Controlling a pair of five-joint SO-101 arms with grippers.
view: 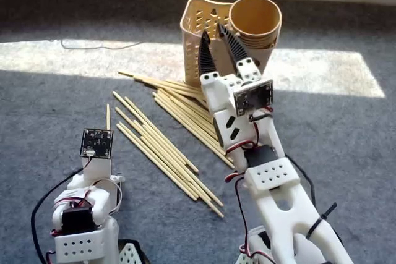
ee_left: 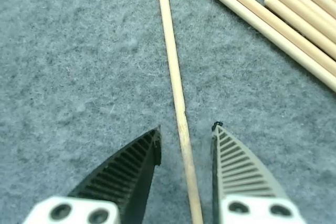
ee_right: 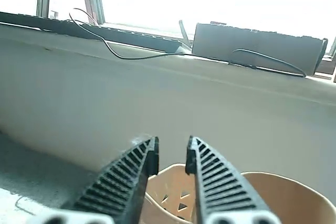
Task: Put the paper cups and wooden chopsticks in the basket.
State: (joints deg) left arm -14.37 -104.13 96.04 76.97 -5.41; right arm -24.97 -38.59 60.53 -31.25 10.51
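L gripper (ee_left: 186,128) w/ jaws apart, straddling one thin pale wooden chopstick (ee_left: 173,72) that lies flat on grey felt-like carpet (ee_left: 79,66). Stick runs btwn black ribbed finger (ee_left: 126,177) and light grey ribbed finger (ee_left: 239,166), touching neither at the tips. Bundle of pale wooden chopsticks (ee_left: 283,14) lies to the right, farther out, apart from the single stick.

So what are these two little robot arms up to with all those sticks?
They are tidying paper cups and wooden chopsticks into the basket. The left pincer is open and low over the grey mat, straddling a single chopstick. The right pincer is open and empty, held up by the basket, where the stacked paper cups already are. The pile of chopsticks lies loose on the mat, so that part is not yet done.
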